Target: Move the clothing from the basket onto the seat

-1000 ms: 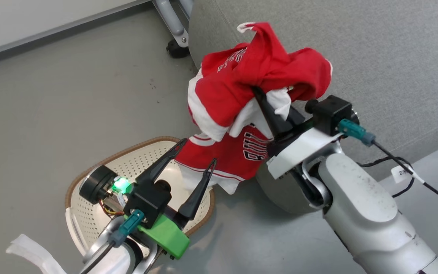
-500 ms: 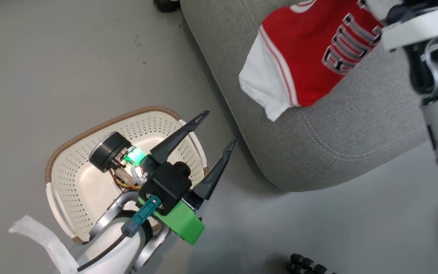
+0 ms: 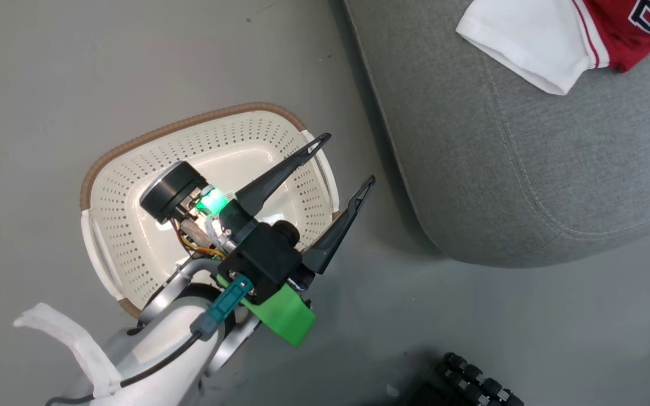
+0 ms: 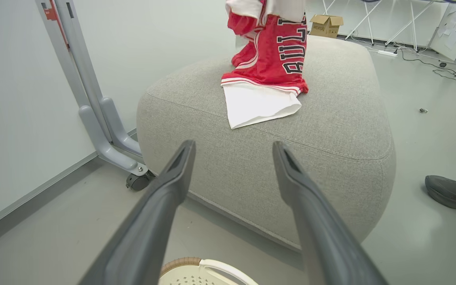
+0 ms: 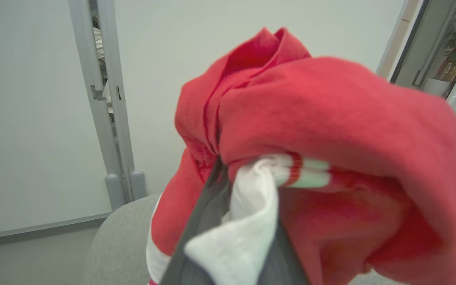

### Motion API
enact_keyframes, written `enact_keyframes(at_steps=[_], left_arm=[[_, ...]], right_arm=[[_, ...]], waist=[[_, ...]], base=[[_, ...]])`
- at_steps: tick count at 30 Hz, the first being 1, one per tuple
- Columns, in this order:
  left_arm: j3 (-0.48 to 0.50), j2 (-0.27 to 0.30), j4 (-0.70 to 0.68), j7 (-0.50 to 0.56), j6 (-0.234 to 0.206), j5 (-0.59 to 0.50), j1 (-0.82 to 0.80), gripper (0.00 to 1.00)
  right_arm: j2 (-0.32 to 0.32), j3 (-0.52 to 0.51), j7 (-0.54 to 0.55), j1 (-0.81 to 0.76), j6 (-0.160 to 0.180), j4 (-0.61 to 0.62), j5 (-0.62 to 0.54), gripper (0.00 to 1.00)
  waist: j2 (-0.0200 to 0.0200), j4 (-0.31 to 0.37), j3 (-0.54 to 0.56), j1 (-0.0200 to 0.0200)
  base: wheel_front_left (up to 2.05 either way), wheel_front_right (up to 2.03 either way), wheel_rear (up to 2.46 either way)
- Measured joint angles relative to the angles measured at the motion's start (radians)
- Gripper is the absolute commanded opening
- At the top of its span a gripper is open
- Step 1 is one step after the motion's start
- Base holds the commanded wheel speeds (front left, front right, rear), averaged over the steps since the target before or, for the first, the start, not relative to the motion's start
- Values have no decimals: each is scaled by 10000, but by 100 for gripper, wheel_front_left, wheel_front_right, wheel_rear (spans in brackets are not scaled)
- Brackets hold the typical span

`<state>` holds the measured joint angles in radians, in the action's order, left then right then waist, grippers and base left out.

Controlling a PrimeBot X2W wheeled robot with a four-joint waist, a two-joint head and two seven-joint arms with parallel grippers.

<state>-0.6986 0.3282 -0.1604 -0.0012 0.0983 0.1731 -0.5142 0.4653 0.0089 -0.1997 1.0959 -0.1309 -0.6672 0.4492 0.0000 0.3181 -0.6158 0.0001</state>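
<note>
Head view: one basket (image 3: 127, 197) stands on the grey floor (image 3: 48, 84), with open floor around its brown rim from 7 to 12 o'clock. The left gripper (image 3: 347, 159) hangs over the basket's 3 o'clock edge, its two fingers spread wide with nothing between them. The one seat (image 3: 500, 141) lies at 2 o'clock from the basket, and a strip of floor separates its rounded edge from the rim. One piece of clothing (image 3: 534, 51) rests on the seat at 1 o'clock, its white sleeve reaching over the seam. A dark ribbed object (image 3: 471, 383) sits at 5 o'clock.

Left wrist view: the left gripper (image 4: 234, 146) stands agape, with the basket (image 4: 200, 269) rim at 6 o'clock. The clothing (image 4: 267, 79) drapes down at 12 o'clock, its lower end lying on top of the seat (image 4: 311, 130). One wheeled grey stand (image 4: 105, 118) is just beside the seat at 9 o'clock. One shoe (image 4: 453, 194) is at 3 o'clock, one cardboard box (image 4: 325, 25) at 1 o'clock.

Right wrist view: the right gripper (image 5: 244, 186) is pinched closed on the bunched clothing (image 5: 311, 138). A seat (image 5: 117, 237) corner shows at 7 o'clock.
</note>
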Motion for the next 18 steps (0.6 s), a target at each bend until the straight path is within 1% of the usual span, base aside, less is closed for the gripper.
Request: enact_keyframes(at_steps=[3,10,11,12,13,16,18], left_arm=[[-36,0,38,-15,2,-31,-112,100],[-69,15,123,-59,0,-40,-204,100],[-65,19,148,-59,-4,-38,-209,100],[-63,29,190,-81,-13,-29,-209,100],[-65,27,226,-86,-17,-13,-209,100],[-50,19,324,-188,-84,21,-208,100],[-33,10,376,-276,-127,65,-201,100]], right_arm=[[-297,84,-71,-397,0,-840,201,0],[-821,272,-420,-777,-2,-2169,738,0],[-853,291,-464,-818,-2,-2307,782,35],[-913,339,-485,-885,0,-2445,803,61],[-970,391,-499,-958,0,-2537,805,100],[-1093,412,-581,-1222,-2,-2661,809,100],[-1127,251,-591,-1466,0,-2579,788,100]], waist=[[0,-193,-314,0],[0,-462,-745,0],[0,-472,-750,1],[0,-475,-734,0],[0,-473,-701,0],[0,-449,-553,0],[0,-441,-427,0]], base=[[0,0,0],[0,0,0],[0,0,0],[0,0,0],[0,0,0],[0,0,0],[0,0,0]])
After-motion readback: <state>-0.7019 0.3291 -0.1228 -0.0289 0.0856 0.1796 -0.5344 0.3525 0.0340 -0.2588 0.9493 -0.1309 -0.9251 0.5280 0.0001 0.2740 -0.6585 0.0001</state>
